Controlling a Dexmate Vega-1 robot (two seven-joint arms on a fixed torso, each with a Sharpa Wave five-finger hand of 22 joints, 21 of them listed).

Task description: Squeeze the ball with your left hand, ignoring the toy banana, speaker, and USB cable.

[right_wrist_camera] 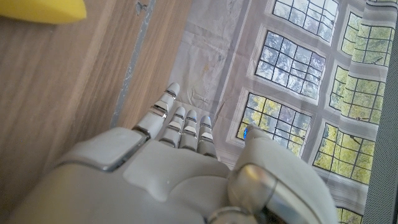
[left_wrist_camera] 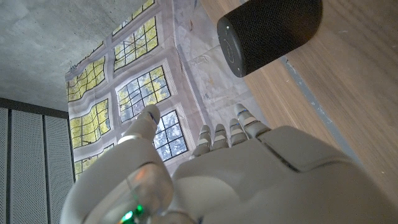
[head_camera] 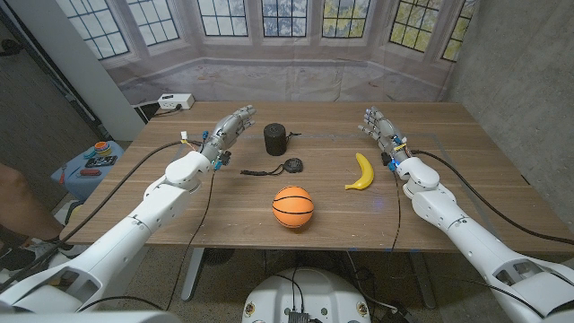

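Head view alone shows the orange ball point(head_camera: 293, 206), at six o'clock from the speaker point(head_camera: 274, 139); both the left robot hand point(head_camera: 226, 131) and right robot hand point(head_camera: 382, 127) hold nothing, fingers apart.

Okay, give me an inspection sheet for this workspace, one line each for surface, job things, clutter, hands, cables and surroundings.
Surface: wooden table, bare wood between items.
Job things: orange ball near the front edge, centre, untouched.
Clutter: black speaker upright toward the back; toy banana right of the ball.
Hands: left hand beside the speaker, holding nothing, fingers extended; right hand at the back right, holding nothing, fingers extended.
Cables: coiled USB cable between speaker and ball; black arm cables trail over both table sides.
Surroundings: window backdrop behind the table; power strip on the table at back left; grey wall on the right.
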